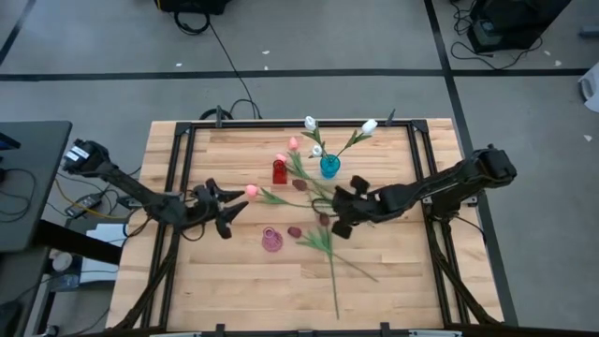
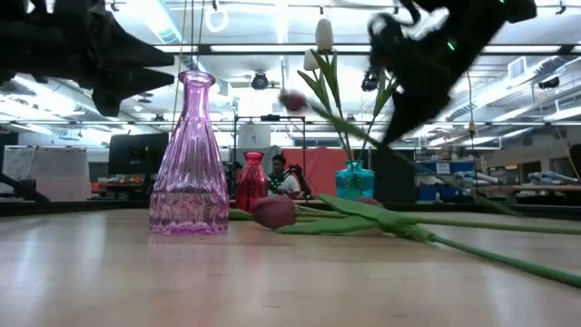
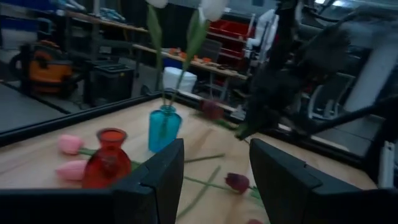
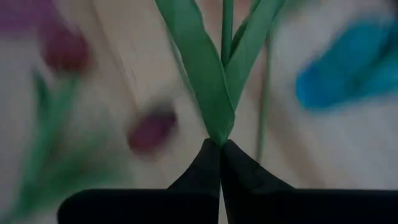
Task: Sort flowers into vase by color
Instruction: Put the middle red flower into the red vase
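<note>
My right pincer (image 4: 220, 144) is pinched tight on a thin green tulip stem (image 4: 227, 37) where two smooth, blade-like leaves meet. The low view shows its maroon bud (image 2: 292, 101) lifted off the pale wooden surface (image 1: 234, 281). A ribbed pink glass vase (image 2: 190, 163) stands nearest, the red vase (image 1: 279, 171) and teal vase (image 1: 329, 166) holding white tulips (image 1: 369, 126) behind. My left pincer (image 1: 225, 208) gapes empty beside a pink tulip (image 1: 251, 190).

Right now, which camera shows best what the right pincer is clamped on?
The right wrist view: the right pincer is shut on a green stem. The high view shows it small; the low view, lifted in silhouette; the left wrist view, dark.
</note>
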You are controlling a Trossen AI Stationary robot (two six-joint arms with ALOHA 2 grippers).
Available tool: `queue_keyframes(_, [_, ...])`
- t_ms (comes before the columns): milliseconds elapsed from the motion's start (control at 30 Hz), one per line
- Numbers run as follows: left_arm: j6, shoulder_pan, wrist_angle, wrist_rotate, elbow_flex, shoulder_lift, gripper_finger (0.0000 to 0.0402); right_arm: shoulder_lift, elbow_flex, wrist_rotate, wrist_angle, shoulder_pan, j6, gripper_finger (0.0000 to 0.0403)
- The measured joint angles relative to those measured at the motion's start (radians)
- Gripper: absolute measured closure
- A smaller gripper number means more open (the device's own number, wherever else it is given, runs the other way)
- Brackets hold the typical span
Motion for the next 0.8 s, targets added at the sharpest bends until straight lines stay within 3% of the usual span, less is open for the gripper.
queue_keyframes(100, [-0.022,0.062,-0.007,0.048,0.005,0.001,0.0213,0.000,0.001,-0.036,0.245,-0.013,-0.145,0.0393])
queue_keyframes(200, [-0.045,0.124,-0.052,0.177,0.042,0.004,0.0213,0.018,0.003,-0.116,0.483,-0.043,-0.269,0.0393])
queue_keyframes(467, [0.002,0.232,-0.229,0.356,0.189,0.045,0.0213,0.091,0.002,-0.277,0.876,-0.127,-0.458,0.0393])
queue_keyframes(667, [0.047,0.298,-0.275,0.465,0.306,0.136,0.0213,0.139,0.002,-0.414,1.027,-0.168,-0.470,0.0393])
queue_keyframes(800, [0.074,0.330,-0.278,0.504,0.359,0.205,0.0213,0.154,0.000,-0.403,1.029,-0.174,-0.470,0.0393])
